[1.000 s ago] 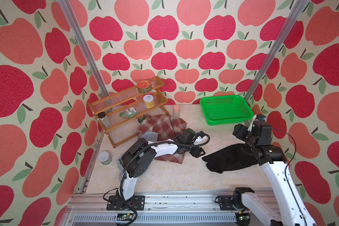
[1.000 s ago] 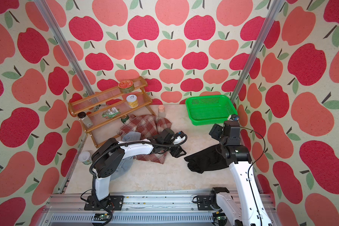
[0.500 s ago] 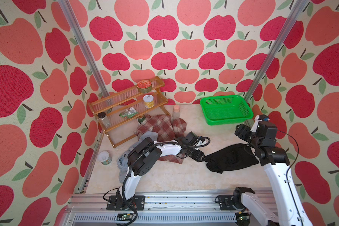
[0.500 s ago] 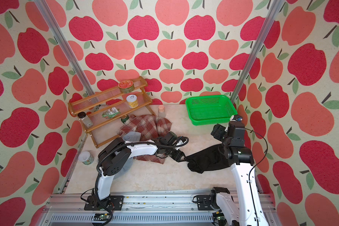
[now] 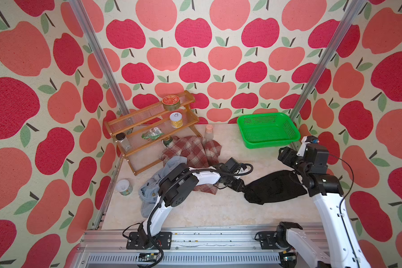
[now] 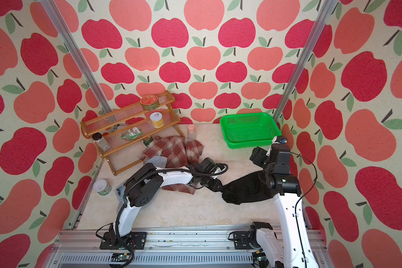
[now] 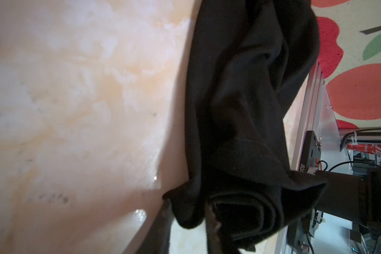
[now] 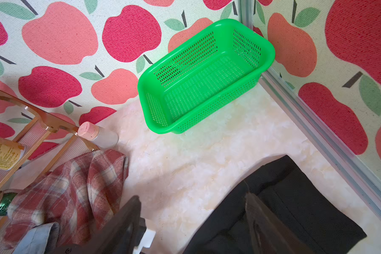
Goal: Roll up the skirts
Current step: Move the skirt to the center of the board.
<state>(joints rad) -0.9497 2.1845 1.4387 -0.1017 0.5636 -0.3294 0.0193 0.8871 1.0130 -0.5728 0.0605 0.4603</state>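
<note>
The basket point(image 5: 272, 142) sits right of the rack point(image 5: 137, 116), behind a skirt point(image 5: 276, 188).

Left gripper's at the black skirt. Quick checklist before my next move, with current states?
1. Left gripper on the black skirt hem: ok, the jaws pinch a fold of it.
2. Right gripper open: ok, its fingers are spread over the skirt's other end.
3. Right fingers touching cloth: no.
4. Black skirt flat for rolling: not ok, it is creased and bunched.
5. Left arm clear of the plaid skirt and denim skirt: not ok, it lies across both.
6. Bare table in front of the black skirt: ok.
</note>
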